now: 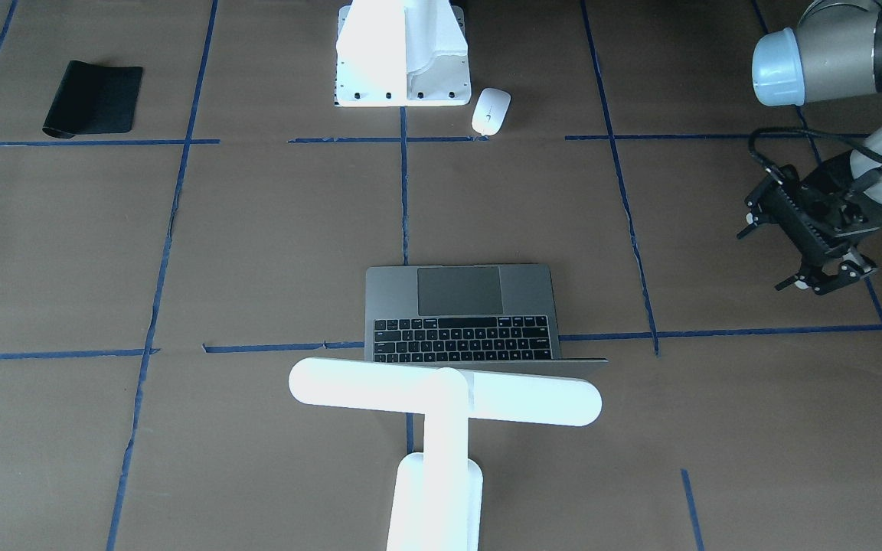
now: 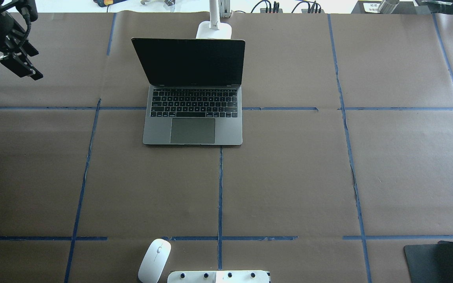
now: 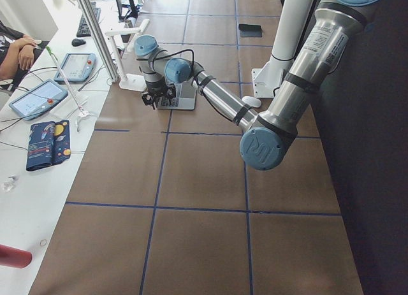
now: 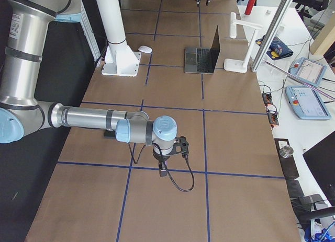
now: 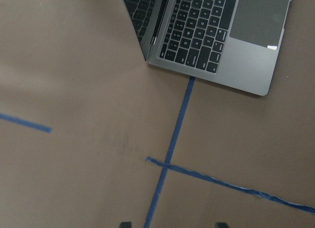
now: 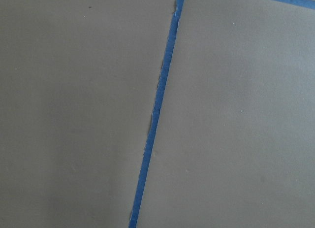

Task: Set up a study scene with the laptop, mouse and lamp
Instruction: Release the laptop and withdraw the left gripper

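Exterior front-facing: the laptop (image 1: 460,314) lies open in the middle of the bench (image 1: 257,229), with its trackpad toward the robot. The lamp (image 1: 445,398) stands just behind its lid. The mouse (image 1: 491,111) lies well apart from both, just beside the white pedestal (image 1: 403,53), and the mouse pad (image 1: 93,98) is off at the other side. The left fingers (image 1: 824,278) hang above bare bench beside the laptop, spread and holding nothing. The lamp's base is cut off by the bottom edge, and its bar head covers the screen.

Overhead exterior: only the lamp's base and neck show behind the lid. The mouse appears to be the piece left to bring in. It is low and glossy, so it could squirt out of a pinch, and the pedestal next to it may leave little room for one finger.

Exterior right: the right fingers (image 4: 163,169) point down at bare bench, far from everything, and I cannot tell whether they are spread.

Left wrist-mounted: two fingertips sit apart at the bottom edge, with the laptop's corner above them.

Right wrist-mounted: only paper and blue tape (image 6: 157,114) show. An arm sweeping near the lid could tip the lamp.
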Controlling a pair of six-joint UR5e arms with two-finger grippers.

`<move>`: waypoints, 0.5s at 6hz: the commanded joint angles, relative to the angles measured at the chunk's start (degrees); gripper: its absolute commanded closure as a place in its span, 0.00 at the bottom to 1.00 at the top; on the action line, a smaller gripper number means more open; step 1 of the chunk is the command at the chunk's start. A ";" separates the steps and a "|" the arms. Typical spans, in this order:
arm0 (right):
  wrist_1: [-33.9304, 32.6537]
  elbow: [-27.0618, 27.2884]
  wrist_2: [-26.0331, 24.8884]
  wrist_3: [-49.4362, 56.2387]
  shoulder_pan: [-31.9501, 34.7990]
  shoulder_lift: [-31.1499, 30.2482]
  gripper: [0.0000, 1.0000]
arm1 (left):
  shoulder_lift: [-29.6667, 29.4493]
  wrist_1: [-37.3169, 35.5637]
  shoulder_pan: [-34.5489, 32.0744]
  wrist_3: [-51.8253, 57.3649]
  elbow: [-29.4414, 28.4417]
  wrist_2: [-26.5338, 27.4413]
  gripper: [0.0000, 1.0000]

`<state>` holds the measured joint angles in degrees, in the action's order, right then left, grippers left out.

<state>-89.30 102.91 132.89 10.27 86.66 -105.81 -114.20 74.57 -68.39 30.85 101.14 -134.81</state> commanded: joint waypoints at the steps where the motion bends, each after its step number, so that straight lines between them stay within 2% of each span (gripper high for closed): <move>1: 0.09 0.36 0.00 -0.17 0.00 -0.01 0.00 | 6.84 -3.20 -4.79 -7.61 1.07 -0.36 0.00; 2: 0.09 1.23 0.00 0.01 0.00 0.08 0.00 | 10.97 -3.02 -9.35 -10.60 1.08 -0.54 0.00; 3: 1.74 3.33 1.74 -0.25 0.00 -0.09 0.00 | 14.23 -2.15 -10.79 -10.55 1.25 -0.54 0.00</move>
<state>-88.67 104.59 133.46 10.17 86.66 -105.81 -103.37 71.84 -76.97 21.22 102.24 -135.29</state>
